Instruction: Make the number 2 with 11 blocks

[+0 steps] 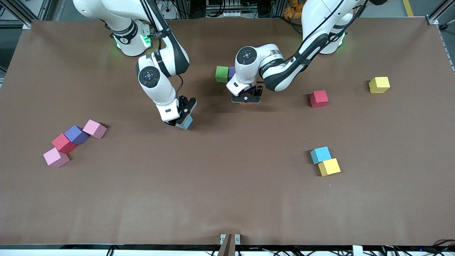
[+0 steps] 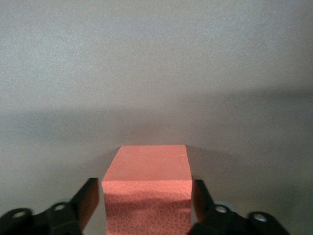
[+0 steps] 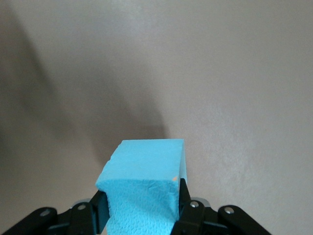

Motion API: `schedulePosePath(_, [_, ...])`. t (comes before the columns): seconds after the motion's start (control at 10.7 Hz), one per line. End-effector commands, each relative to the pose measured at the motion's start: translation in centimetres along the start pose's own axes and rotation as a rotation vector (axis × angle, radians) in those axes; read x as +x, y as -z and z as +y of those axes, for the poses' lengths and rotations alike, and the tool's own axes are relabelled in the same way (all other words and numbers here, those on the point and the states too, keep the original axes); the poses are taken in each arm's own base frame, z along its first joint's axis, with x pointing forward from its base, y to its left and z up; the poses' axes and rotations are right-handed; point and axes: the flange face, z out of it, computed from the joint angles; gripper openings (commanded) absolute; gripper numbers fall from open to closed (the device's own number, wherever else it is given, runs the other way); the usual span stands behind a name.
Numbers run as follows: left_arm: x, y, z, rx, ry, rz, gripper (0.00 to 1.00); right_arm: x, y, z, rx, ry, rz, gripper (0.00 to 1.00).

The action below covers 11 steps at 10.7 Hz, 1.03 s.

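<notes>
My left gripper (image 1: 246, 99) is down at the table's middle, open, with a finger (image 2: 89, 200) on either side of an orange block (image 2: 146, 169). Narrow gaps show between the pads and the block. A green block (image 1: 221, 74) and a purple block (image 1: 231, 72) sit side by side a little farther from the front camera; the left arm partly hides the purple one. My right gripper (image 1: 182, 120) is shut on a light blue block (image 1: 187, 122), also seen in the right wrist view (image 3: 142, 171). It holds the block tilted, low over the table.
A pink block (image 1: 94, 128), a purple one (image 1: 76, 134), a red one (image 1: 64, 143) and a pink one (image 1: 56, 157) cluster toward the right arm's end. Red (image 1: 319, 98), yellow (image 1: 379, 85), light blue (image 1: 320, 155) and yellow (image 1: 329, 167) blocks lie toward the left arm's end.
</notes>
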Motion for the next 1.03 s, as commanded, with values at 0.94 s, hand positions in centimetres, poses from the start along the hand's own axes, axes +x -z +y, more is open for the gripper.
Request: schedulePosePath(0.94, [12.2, 10.6, -12.6, -0.100, 0.244, 0.155, 1.00, 9.6, -1.6, -10.0, 0.082, 0.175, -0.106, 0.26])
